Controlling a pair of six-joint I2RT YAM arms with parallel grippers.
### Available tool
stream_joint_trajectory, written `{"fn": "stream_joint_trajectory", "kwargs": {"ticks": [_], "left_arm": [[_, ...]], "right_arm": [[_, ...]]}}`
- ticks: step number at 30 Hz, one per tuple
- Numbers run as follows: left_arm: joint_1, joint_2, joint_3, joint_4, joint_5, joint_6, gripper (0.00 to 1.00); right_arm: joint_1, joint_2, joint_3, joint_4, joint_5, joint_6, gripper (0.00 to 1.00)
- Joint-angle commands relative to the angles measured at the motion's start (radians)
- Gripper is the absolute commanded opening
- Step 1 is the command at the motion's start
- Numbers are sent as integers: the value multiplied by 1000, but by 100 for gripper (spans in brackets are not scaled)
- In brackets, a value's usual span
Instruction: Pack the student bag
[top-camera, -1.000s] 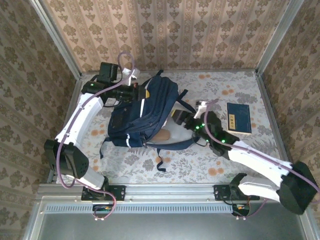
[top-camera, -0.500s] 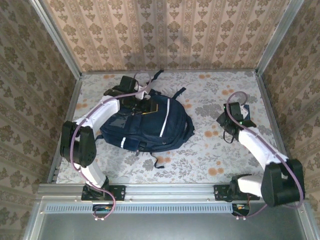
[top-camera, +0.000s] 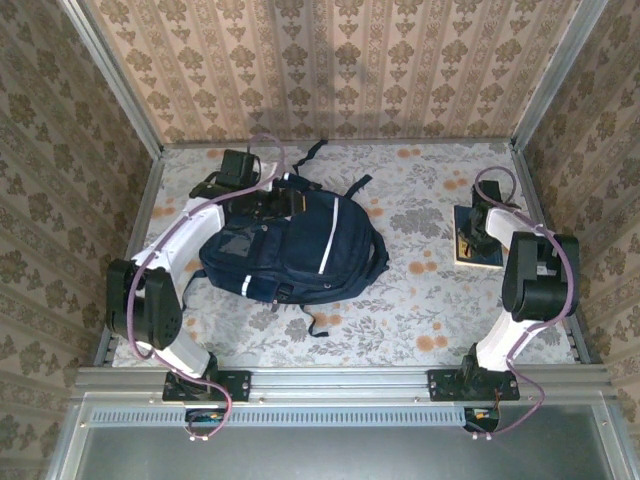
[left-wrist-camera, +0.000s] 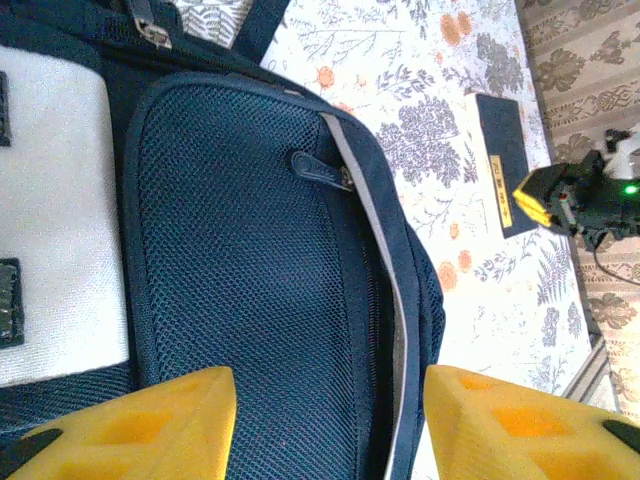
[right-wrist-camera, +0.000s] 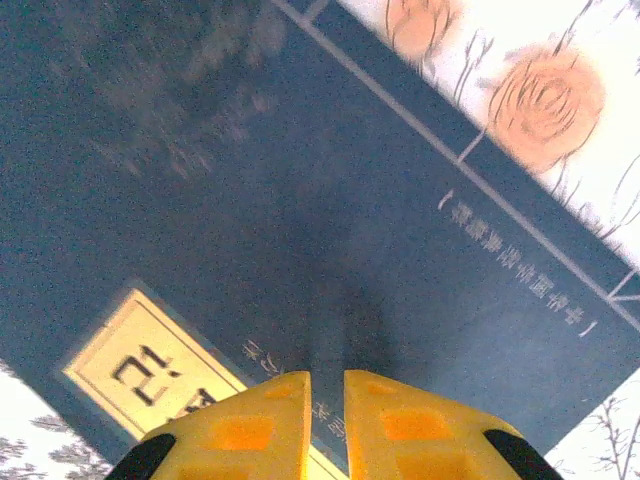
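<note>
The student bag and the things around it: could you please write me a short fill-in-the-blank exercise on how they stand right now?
1. The student bag lies on the flowered table in front of the ___ arm.
2. The left gripper hangs above the bag's ___ pocket, its yellow fingers apart.
3. The right gripper, fingers almost together, points down at a dark blue ___.

Missing words: left; mesh; book.

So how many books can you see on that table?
1: a dark blue book lies on the table's right side, beneath the right gripper. More may be hidden inside the student bag.
</note>
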Motion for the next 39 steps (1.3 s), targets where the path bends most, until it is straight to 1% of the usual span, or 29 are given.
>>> {"fn": "stream_joint_trajectory", "kwargs": {"ticks": [1,3,8,12,16,19,20,21,23,25,26,28,30,31,33,34,37,39], "left_arm": [[0,-22,-4,10,0,-13,53],[1,-24,-3,10,3,-16,53],[4,-30,-5,16,0,-20,53],[-5,-30,-3,16,-12,-16,54],[-56,-20,45,-29,-57,24,54],[-91,6,108,-53,-65,22,54],[-142,21,140,-68,-72,22,54],[-172,41,178,-89,-90,29,54],[-240,101,268,-130,-124,46,55],[-302,182,360,-154,-135,54,55],[-331,236,413,-165,-134,54,55],[-383,351,526,-201,-134,63,56],[-424,481,663,-245,-112,69,56],[-438,550,728,-259,-85,65,56],[-463,663,841,-279,-55,48,57],[-474,715,893,-286,-49,49,57],[-499,827,1006,-303,-51,45,57],[-506,875,1047,-294,-52,32,57]], "right_arm": [[9,-4,-15,-52,-106,22,20],[14,-30,-54,-19,-149,53,21],[52,-88,-123,-19,-227,141,21],[128,-140,-189,-6,-251,200,21],[267,-211,-248,9,-248,267,22],[330,-257,-263,-6,-266,284,23],[338,-291,-266,-22,-253,276,25],[340,-338,-271,-39,-225,259,29],[339,-464,-282,-92,-116,208,41],[326,-564,-295,-118,-27,167,53],[312,-606,-305,-131,5,156,57],[269,-654,-330,-128,24,132,64],[210,-679,-373,-79,-1,111,67],[172,-685,-403,-37,-36,102,68],[105,-698,-474,104,-156,73,68],[80,-708,-510,166,-193,62,68],[51,-724,-569,276,-193,63,71],[35,-699,-579,315,-190,62,72]]}}
